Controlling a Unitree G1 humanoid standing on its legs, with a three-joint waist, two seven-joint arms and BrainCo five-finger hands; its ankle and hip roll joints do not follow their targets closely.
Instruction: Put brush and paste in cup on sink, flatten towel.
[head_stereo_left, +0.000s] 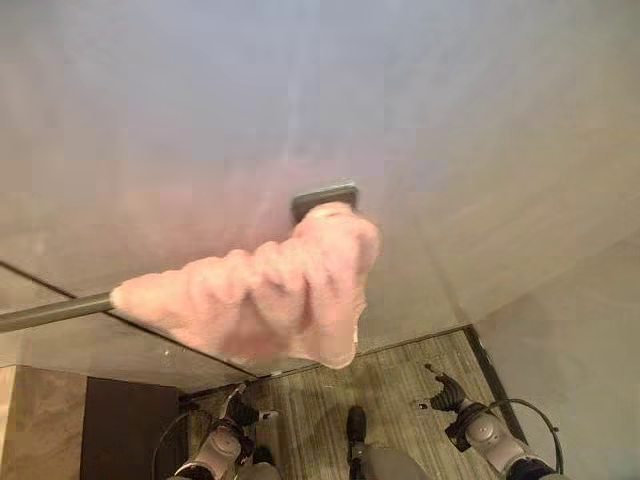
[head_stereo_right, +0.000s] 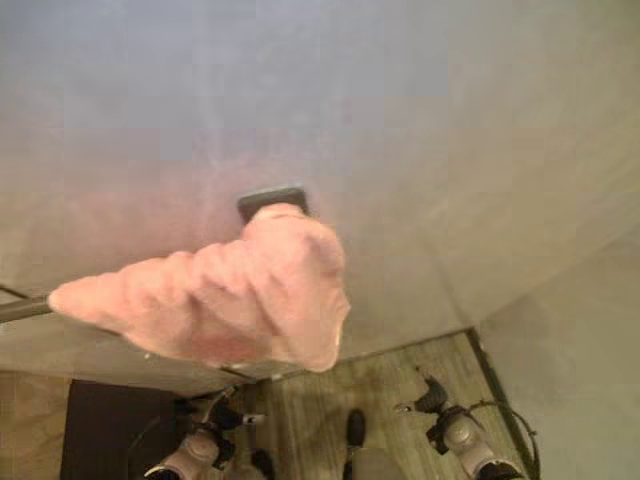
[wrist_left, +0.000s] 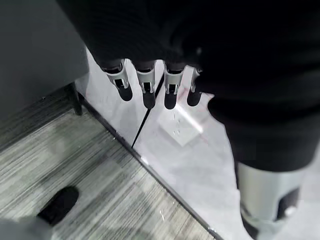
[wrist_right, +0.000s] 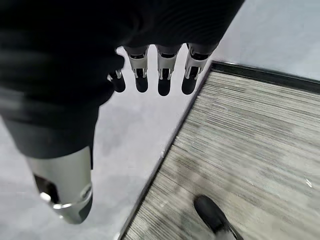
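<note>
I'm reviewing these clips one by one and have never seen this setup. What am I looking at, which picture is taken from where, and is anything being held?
This is a humanoid robot with two arms ending in finger hands. The two wide pictures come from a stereo camera on its head, looking down. They show a pink towel bunched up on a grey rail fixed to a pale wall, above a striped wooden floor. The other two pictures come from cameras on the wrists, looking along each hand. The left hand and the right hand both hang well above the floor with fingers relaxed, holding nothing. The towel is not yet flattened.
</note>
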